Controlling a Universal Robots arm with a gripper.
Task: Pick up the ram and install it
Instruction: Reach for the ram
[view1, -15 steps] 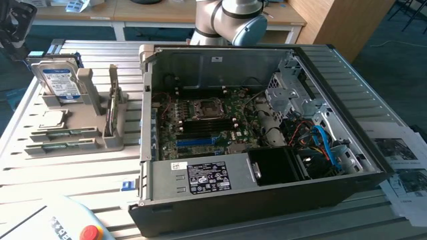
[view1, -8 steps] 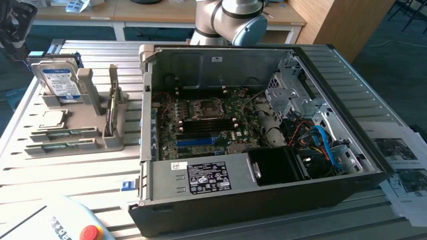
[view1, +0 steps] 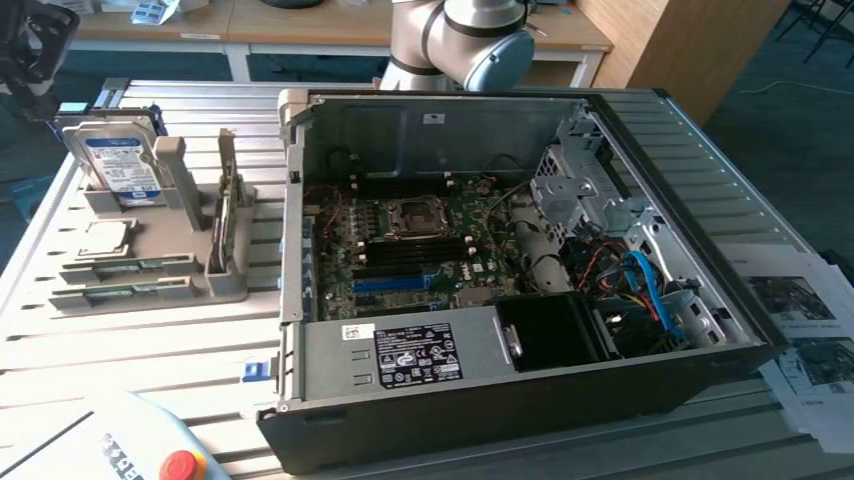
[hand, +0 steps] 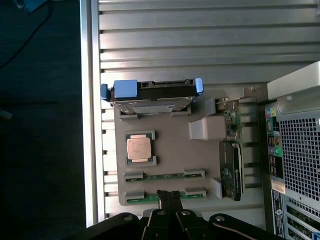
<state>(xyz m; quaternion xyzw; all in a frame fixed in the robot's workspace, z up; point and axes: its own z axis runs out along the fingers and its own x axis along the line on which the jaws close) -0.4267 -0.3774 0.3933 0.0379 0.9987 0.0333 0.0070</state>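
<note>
Gripper (hand: 170, 194), black and closed, hovers over thin green ram (hand: 147, 200).

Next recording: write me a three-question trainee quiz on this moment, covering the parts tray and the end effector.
1. True or false: the hard drive stands in the grey tray, outside the computer case.
2. How many ram sticks lie in the tray? A one, B two, C four.
3. Fill in: the end effector hangs over the tray with its fingers ____.
Key: 1 true; 2 B; 3 shut.
</note>
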